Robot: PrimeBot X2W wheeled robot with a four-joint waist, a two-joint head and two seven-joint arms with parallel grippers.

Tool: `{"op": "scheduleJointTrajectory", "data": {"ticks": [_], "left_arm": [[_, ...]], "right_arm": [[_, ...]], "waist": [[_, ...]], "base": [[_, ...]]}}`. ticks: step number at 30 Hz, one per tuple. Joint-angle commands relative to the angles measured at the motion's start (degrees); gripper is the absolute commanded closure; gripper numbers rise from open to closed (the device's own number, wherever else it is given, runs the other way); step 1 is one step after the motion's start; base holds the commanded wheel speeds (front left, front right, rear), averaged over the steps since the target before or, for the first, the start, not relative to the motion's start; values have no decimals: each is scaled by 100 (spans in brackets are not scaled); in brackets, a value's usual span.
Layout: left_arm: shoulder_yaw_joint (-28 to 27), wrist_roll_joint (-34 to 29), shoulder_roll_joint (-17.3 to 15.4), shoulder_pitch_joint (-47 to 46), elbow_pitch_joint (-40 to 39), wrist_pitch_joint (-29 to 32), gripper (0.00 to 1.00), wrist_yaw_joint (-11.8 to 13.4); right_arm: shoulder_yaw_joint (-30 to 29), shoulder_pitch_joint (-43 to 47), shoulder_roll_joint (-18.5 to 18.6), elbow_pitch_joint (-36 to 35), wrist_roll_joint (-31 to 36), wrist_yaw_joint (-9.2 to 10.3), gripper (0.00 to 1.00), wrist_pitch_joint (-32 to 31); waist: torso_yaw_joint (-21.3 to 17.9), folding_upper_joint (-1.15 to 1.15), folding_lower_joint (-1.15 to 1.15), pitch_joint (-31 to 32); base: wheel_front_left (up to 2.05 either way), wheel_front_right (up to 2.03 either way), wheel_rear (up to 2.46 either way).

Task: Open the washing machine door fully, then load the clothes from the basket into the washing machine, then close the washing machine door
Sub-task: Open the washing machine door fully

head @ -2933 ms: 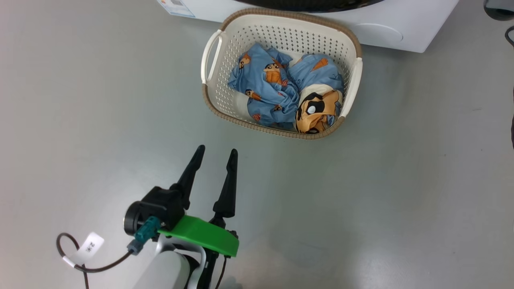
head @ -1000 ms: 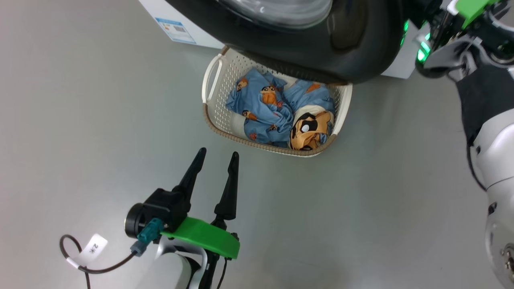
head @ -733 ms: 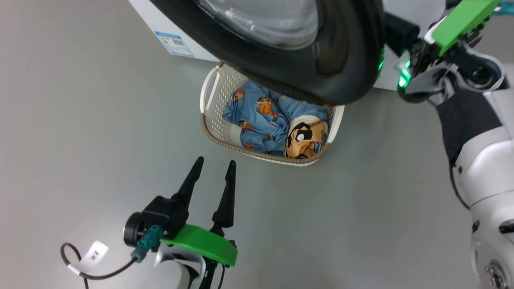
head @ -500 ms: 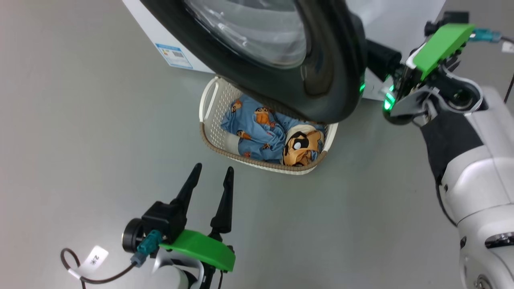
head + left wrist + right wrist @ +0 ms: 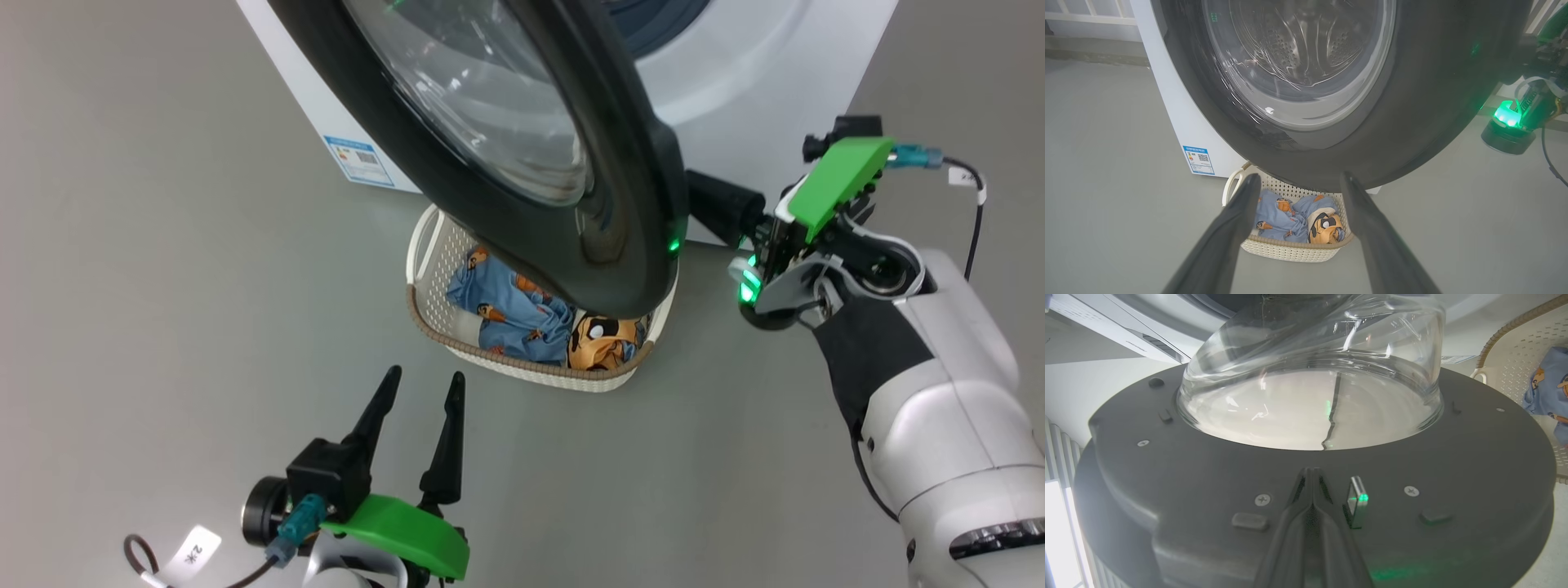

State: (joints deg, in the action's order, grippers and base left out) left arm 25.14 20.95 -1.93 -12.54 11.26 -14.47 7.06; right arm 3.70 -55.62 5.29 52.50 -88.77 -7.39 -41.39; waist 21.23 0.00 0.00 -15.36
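**Door-opening stage, head and wrist views.** The washing machine door [image 5: 490, 147] now stands swung well out from the washing machine [image 5: 751, 73]. A few seconds earlier only its black edge shows at the top of the head view. Part of that shift belongs to the camera, which has itself moved: the floor [image 5: 163, 286] and the basket [image 5: 437, 331] slide in the picture too. The right arm [image 5: 922, 367] has come into view over the same span.

The right gripper [image 5: 1312, 473] has its two fingers pressed flat together and holds nothing. It lies against the door's grey inner face just beside the metal latch [image 5: 1357, 496], below the bulging glass bowl [image 5: 1310, 375]. The left gripper [image 5: 424, 376] hovers over the floor near the basket's front rim, fingers spread wide and empty.

Judgement: the first step is under way but not finished, since the door hangs at an angle over the basket rather than folded back. Loading has not begun; the clothes [image 5: 510, 314] lie in the basket, on the floor before the machine.

**Hidden or unclear.** In the head view the door covers the right fingertips and the basket's far half. In the left wrist view the drum [image 5: 1298, 41] is seen through the door glass, its depth blurred by reflections. Whether the closed fingers truly touch the door, or merely lie close to it, cannot be told.
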Motion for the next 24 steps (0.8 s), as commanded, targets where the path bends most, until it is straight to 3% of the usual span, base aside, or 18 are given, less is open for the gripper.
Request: {"op": "scheduleJointTrajectory", "data": {"ticks": [1,11,24], "left_arm": [[-220,-78,-95,38,-92,-52,0,-20],[-285,-112,-95,180,-61,-52,0,-37],[-346,-193,-95,341,-25,-52,0,-77]], "right_arm": [[131,114,-202,-172,-43,-10,100,-75],[474,457,-238,-232,-339,-10,100,-199],[1734,964,-240,-559,-1370,-10,100,-38]], "waist": [[-17,0,0,77],[-36,0,0,320],[-36,0,0,622]], "base": [[0,0,0],[0,0,0],[0,0,0]]}}
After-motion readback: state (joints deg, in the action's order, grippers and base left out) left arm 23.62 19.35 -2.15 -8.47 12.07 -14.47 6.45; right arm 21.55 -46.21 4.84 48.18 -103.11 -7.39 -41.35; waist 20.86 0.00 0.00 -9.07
